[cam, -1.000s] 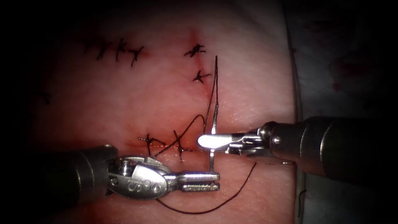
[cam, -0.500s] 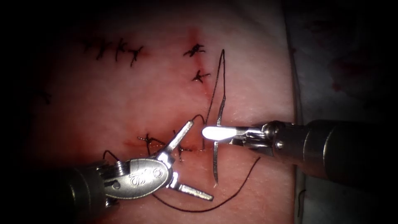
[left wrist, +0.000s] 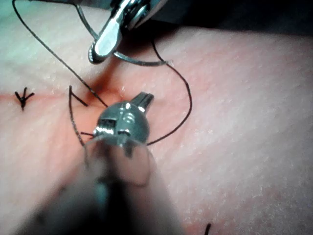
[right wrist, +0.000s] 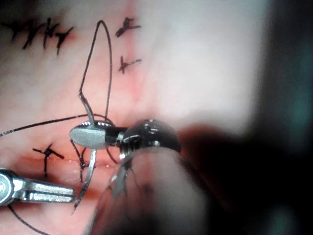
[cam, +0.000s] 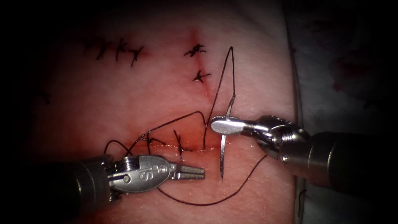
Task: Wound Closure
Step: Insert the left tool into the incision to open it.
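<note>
Needle [cam: 224, 143], curved and steel, is clear of the tissue [cam: 124, 95], gripped by the right end effector [cam: 224, 125] roughly a third of the way along its curve from the thread end; its point hangs toward the near edge, just right of the left tool's tips.

Nearest in the endoscope view, the left end effector [cam: 195, 172] lies across the tissue below the horizontal cut [cam: 166, 143], its jaws pressed together. Whether thread is pinched between them cannot be told; dark thread [cam: 207, 202] sweeps in a loop beneath it, and another strand runs from behind its wrist up toward the cut. The left wrist view shows the same tool [left wrist: 139, 105] with thread [left wrist: 183, 103] curving past its tip and the right tool [left wrist: 105, 41] holding the needle [left wrist: 139, 61] beyond.

Further back, the right tool's jaws are clamped on the needle, seen also in the right wrist view [right wrist: 90, 136], where the needle [right wrist: 85, 183] curves past the left tool's jaws [right wrist: 46, 193]. The cut carries two knotted stitches [cam: 151, 141] with red fluid [cam: 195, 147] along it.

Beyond, thread rises from the needle's swaged end in a narrow tall loop [cam: 230, 58] and comes back down to the cut. Farthest are finished stitches [cam: 198, 63] on a vertical cut and another row [cam: 114, 49] to the left.
</note>
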Action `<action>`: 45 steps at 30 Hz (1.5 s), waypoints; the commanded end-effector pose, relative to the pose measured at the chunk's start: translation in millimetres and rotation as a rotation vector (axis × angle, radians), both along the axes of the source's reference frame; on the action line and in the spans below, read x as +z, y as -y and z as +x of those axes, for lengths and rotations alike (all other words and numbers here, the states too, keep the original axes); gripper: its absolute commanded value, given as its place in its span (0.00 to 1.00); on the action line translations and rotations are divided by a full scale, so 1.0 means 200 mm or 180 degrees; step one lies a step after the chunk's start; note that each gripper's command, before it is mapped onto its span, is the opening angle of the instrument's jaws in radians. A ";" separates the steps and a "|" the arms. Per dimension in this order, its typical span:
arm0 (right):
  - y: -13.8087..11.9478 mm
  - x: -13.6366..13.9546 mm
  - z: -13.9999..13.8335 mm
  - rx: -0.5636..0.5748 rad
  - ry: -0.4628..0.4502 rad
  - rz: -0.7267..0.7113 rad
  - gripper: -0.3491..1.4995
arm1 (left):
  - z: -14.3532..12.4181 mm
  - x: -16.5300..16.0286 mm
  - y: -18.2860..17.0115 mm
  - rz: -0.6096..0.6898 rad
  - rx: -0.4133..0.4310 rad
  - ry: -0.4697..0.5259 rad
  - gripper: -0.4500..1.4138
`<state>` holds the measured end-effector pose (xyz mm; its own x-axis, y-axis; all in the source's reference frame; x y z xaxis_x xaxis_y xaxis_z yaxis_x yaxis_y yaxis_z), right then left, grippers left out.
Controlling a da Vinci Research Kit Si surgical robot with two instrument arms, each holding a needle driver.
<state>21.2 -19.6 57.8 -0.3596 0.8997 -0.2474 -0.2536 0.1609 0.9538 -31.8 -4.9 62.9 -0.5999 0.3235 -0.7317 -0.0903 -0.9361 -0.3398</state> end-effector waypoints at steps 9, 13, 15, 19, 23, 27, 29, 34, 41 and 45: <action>0.001 0.001 0.004 -0.0049 0.0111 -0.0279 0.00 | -0.009 0.038 -0.005 0.0267 0.0245 -0.0674 0.00; 0.001 0.001 0.004 -0.0061 0.0143 -0.0345 0.00 | -0.009 0.048 -0.005 0.0311 0.0327 -0.0794 0.00; 0.001 0.001 0.004 -0.0067 0.0159 -0.0377 0.00 | -0.007 0.052 -0.007 0.0340 0.0317 -0.0938 0.00; 0.000 0.000 0.004 -0.0088 0.0234 -0.0545 0.00 | 0.001 0.069 -0.018 0.0363 0.0293 -0.1258 0.00; -0.003 0.000 0.004 -0.0089 0.0317 -0.0720 0.00 | 0.000 0.080 -0.012 0.0724 0.0551 -0.1216 0.00; -0.009 0.002 0.005 -0.0036 0.0464 -0.1121 0.00 | 0.000 0.083 -0.006 0.0951 0.0737 -0.1288 0.00; -0.014 0.005 0.005 -0.0007 0.0604 -0.1375 0.00 | 0.000 0.082 -0.005 0.1152 0.0723 -0.1262 0.00; -0.018 0.013 0.005 0.0019 0.0856 -0.1843 0.00 | -0.001 0.077 -0.001 0.1215 0.0816 -0.1163 0.20; -0.004 0.026 0.012 0.0006 0.1028 -0.2238 0.00 | -0.003 0.073 0.003 0.1184 0.0901 -0.1106 0.40; 0.002 0.031 0.017 0.0013 0.1109 -0.2393 0.00 | -0.003 0.073 0.003 0.1175 0.0931 -0.1085 0.46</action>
<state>23.8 -20.2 63.4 -0.1475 0.4419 -0.8848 -0.5206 0.7260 0.4494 -31.9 -5.7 76.9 -0.8850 0.3048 -0.3519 -0.0055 -0.7628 -0.6466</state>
